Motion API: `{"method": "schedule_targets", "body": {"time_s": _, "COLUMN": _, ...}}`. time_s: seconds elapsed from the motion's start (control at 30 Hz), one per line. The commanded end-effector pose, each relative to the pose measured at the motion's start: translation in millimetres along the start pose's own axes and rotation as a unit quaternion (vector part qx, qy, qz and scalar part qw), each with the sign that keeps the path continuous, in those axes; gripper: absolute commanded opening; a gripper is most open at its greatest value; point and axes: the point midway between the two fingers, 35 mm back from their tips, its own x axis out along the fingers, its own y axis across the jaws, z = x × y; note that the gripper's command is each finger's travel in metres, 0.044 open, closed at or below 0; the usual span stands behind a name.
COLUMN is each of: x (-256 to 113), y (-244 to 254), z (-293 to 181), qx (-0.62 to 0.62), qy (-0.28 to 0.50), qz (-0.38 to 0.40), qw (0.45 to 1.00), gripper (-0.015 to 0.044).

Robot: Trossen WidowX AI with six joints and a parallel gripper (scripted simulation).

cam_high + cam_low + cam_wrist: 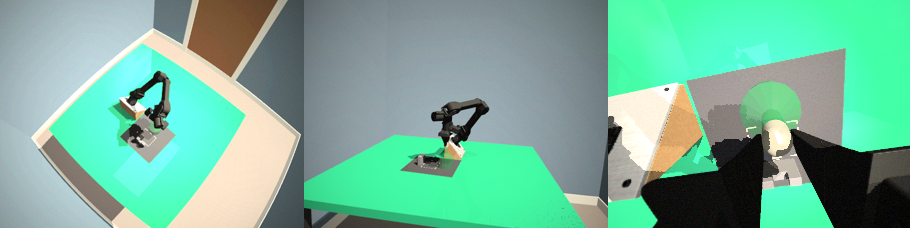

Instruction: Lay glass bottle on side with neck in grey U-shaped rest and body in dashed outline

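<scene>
From my station I see a bright green tabletop under a plain grey mat with a white dashed outline. My bottle is translucent green, its top cream. The U-shaped rest shows light grey, my arm black. I get pale blue-grey walls and a brown door.
</scene>
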Motion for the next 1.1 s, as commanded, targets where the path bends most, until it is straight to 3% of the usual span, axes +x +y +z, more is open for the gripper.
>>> {"method": "schedule_targets", "body": {"time_s": 0.0, "x": -0.2, "y": -0.1, "z": -0.8, "qx": -0.003, "qy": 0.002, "qz": 0.0, "qw": 1.0, "gripper": 0.0112}}
{"method": "schedule_targets", "body": {"time_s": 1.07, "x": -6.2, "y": -0.1, "z": -28.3, "qx": 0.003, "qy": -0.025, "qz": 0.0, "qw": 1.0, "gripper": 0.0112}}
